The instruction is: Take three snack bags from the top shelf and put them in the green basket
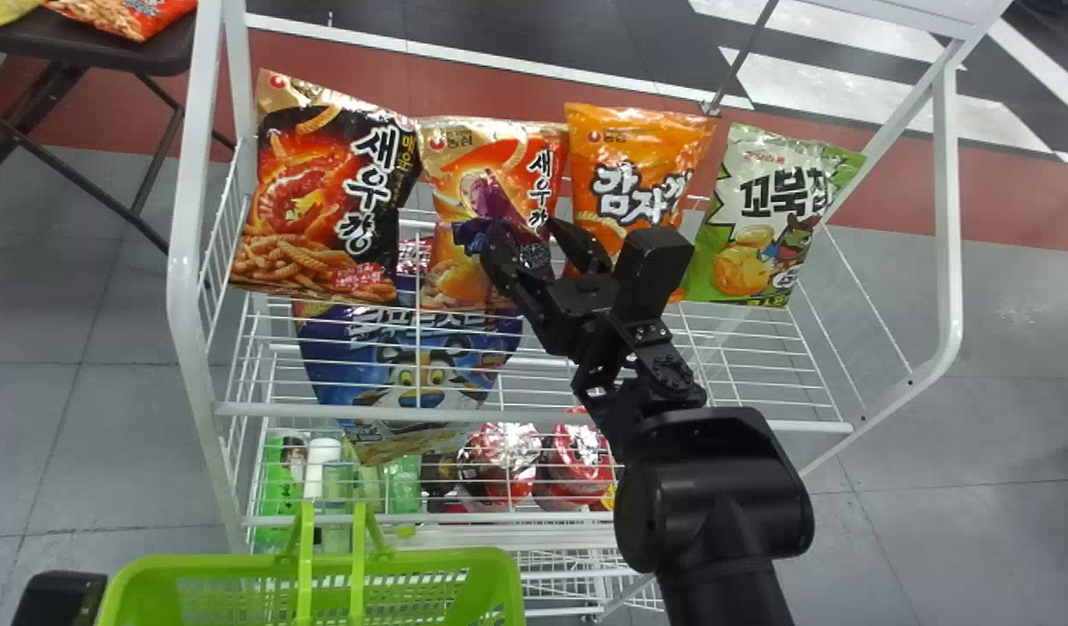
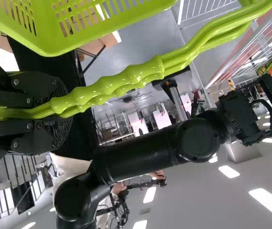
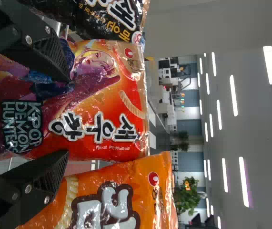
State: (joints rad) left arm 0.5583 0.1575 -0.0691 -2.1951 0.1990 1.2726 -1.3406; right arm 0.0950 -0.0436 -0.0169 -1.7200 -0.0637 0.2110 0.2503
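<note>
R arm (image 1: 717,504) extended fwd, R end effector (image 1: 524,228) spread wide – L end effector (image 1: 60,600) clamped, btm L corner.

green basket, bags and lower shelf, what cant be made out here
- Green basket: its near side, cut off by the head view's bottom edge.
- Orange bag: lower part, head view, behind the right gripper.
- Blue bag: part of its top, head view, behind other bags.
- Black bag: cut off by the right wrist view's edge.
</note>
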